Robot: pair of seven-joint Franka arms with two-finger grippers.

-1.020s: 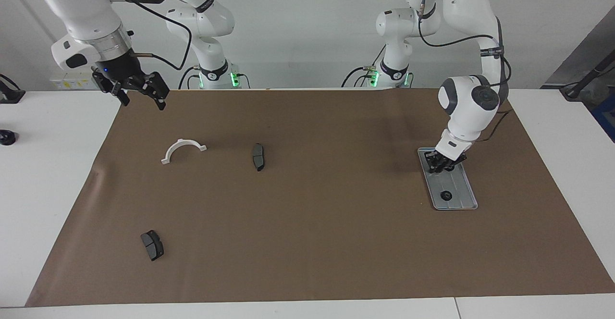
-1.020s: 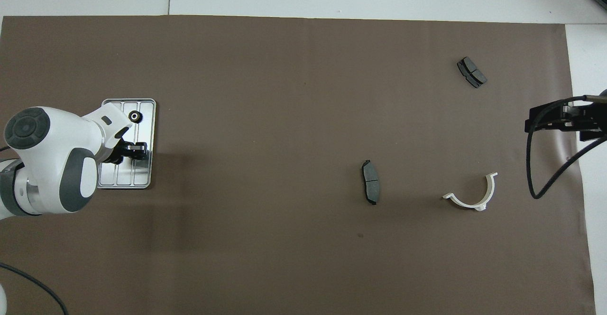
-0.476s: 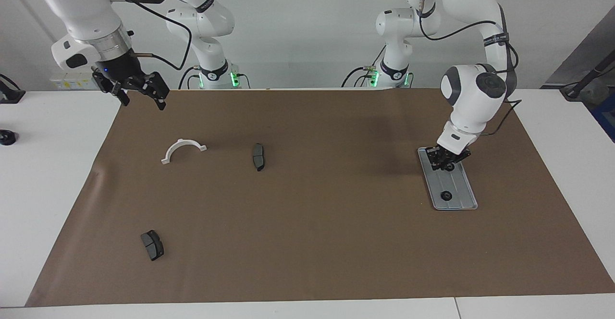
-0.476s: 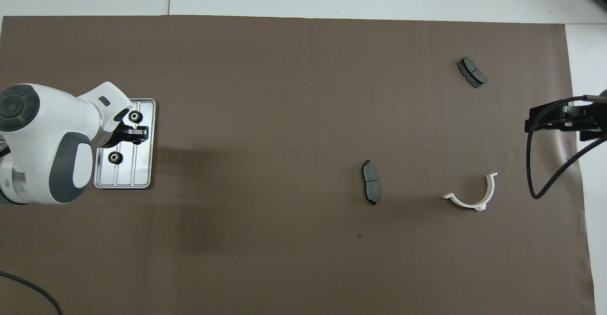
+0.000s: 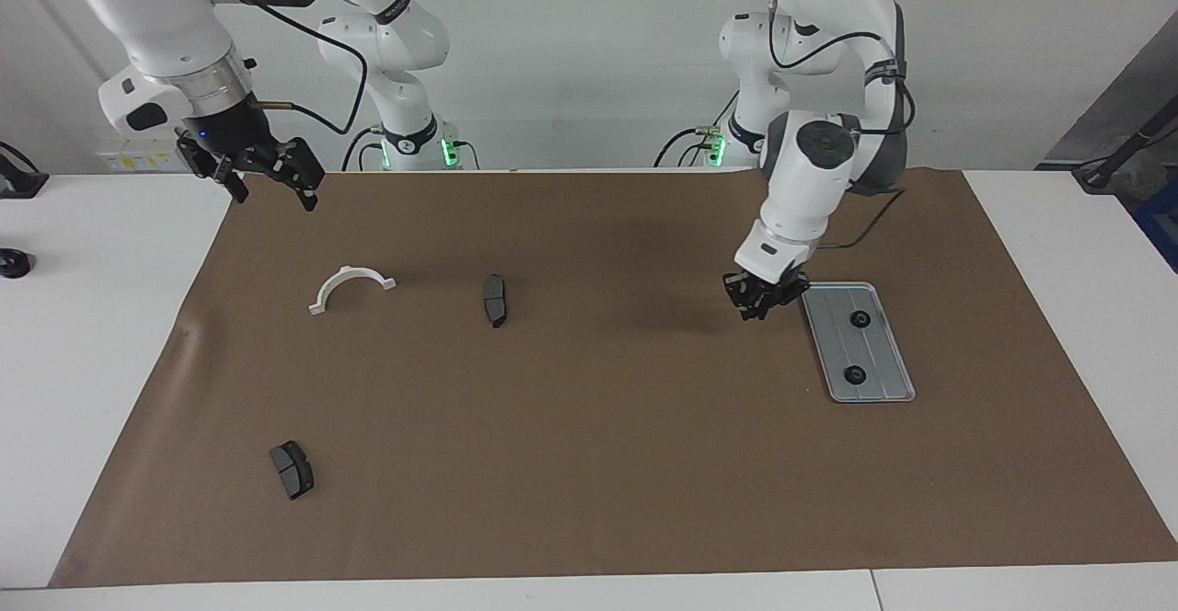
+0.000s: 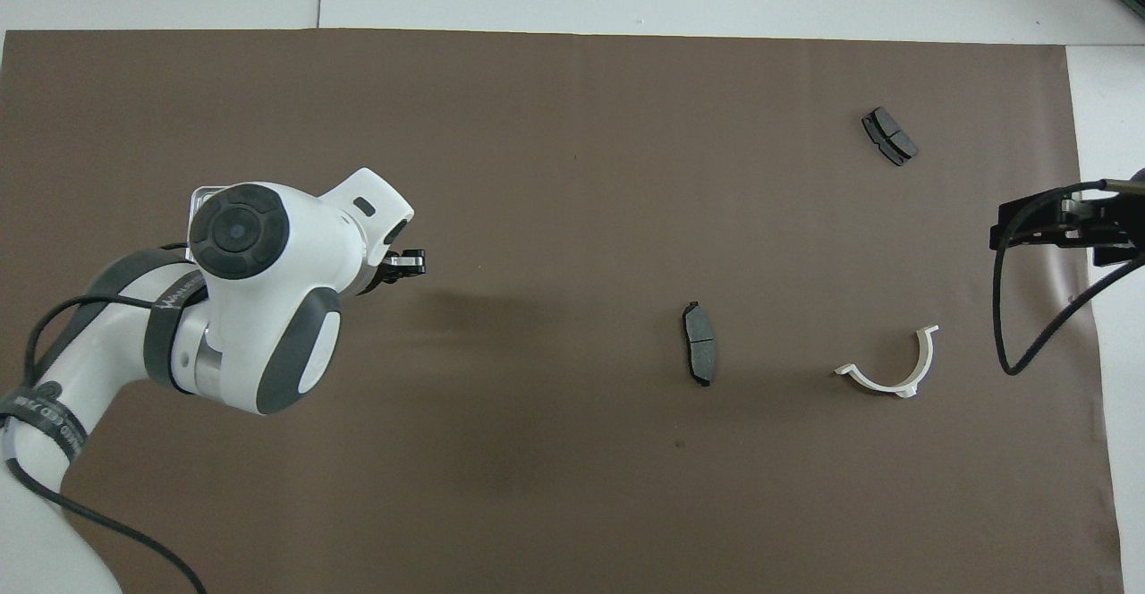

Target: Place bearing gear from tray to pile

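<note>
The silver tray [image 5: 879, 353] lies on the brown mat toward the left arm's end, with two small black gears [image 5: 860, 318] [image 5: 854, 374] on it. My left gripper [image 5: 760, 305] [image 6: 410, 263] hangs low over the bare mat just beside the tray, shut on a small dark bearing gear [image 6: 413, 261] that barely shows at its tips. In the overhead view the left arm covers all but a corner of the tray [image 6: 199, 193]. My right gripper [image 5: 276, 197] [image 6: 1006, 229] waits open and raised over the mat's edge at the right arm's end.
The pile's parts lie scattered toward the right arm's end: a white half-ring bracket [image 5: 352, 285] [image 6: 894, 370], a dark brake pad [image 5: 494, 300] [image 6: 699, 343] beside it, and a second pad [image 5: 292, 469] [image 6: 889, 136] farther from the robots.
My left gripper rose off the tray and swung sideways off it toward the middle of the mat, uncovering a gear that stays on the tray. The right arm has not moved.
</note>
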